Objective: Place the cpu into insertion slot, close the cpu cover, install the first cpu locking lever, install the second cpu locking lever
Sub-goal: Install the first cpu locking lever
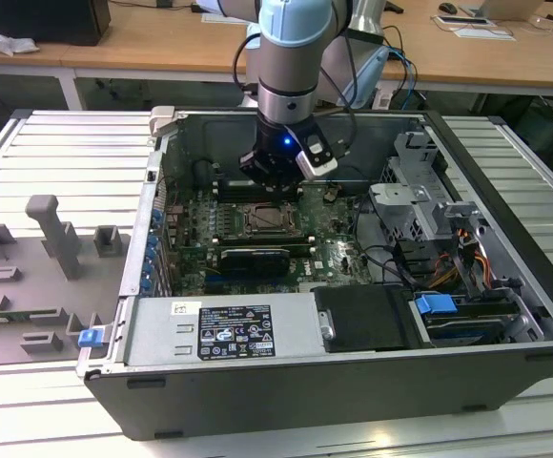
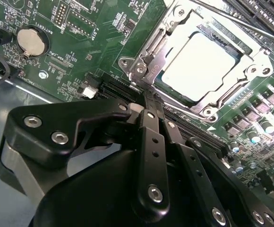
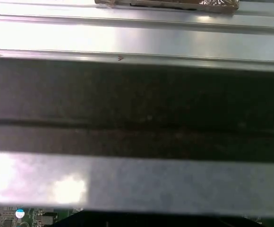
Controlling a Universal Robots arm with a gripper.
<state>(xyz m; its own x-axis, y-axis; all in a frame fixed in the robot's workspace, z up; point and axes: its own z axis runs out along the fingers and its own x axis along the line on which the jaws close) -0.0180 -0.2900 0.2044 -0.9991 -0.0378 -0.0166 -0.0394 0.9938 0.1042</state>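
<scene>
Hovering inside the open computer case (image 1: 286,386), the pincer (image 1: 275,183) is sitting upper centre of the exterior view, just above the far edge of the insertion slot (image 1: 268,218). In the second wrist view the pincer (image 2: 146,105) is filling the lower half of the frame, its black fingers (image 2: 150,137) drawn together to a narrow tip with nothing seen between them, ending just beside the near corner of the socket. The cpu (image 2: 198,64) is lying flat in the insertion slot (image 2: 141,64) at the upper right of that frame, its pale metal top showing through the square window of the cpu cover (image 2: 231,45), which is lying down over it. The green motherboard (image 2: 87,52) is stretching around the socket, with a round coin battery (image 2: 32,40) at the upper left. In the exterior view, the case is resting on a ribbed metal worktop (image 1: 67,153).
</scene>
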